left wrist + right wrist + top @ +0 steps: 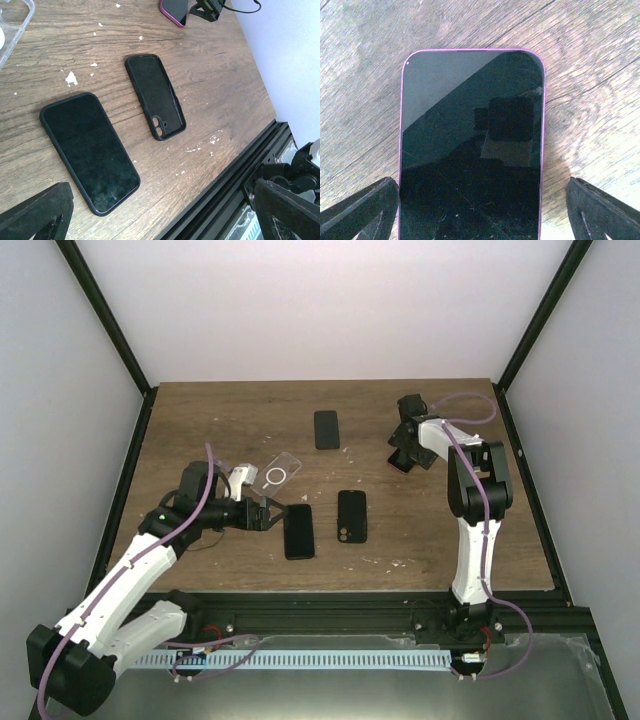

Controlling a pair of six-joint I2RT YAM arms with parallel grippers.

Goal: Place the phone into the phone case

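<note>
A purple-edged phone lies screen up on the wooden table, at the right rear in the top view. My right gripper is open and straddles its near end. The left finger is at the phone's edge and the right finger stands apart from it. An empty black phone case lies open side up at mid table. A black phone lies to its left. My left gripper is open and empty, just left of the black phone.
A clear case with a white ring lies behind my left gripper; its corner shows in the left wrist view. Another black phone lies at the rear middle. The black frame rail runs along the table's near edge.
</note>
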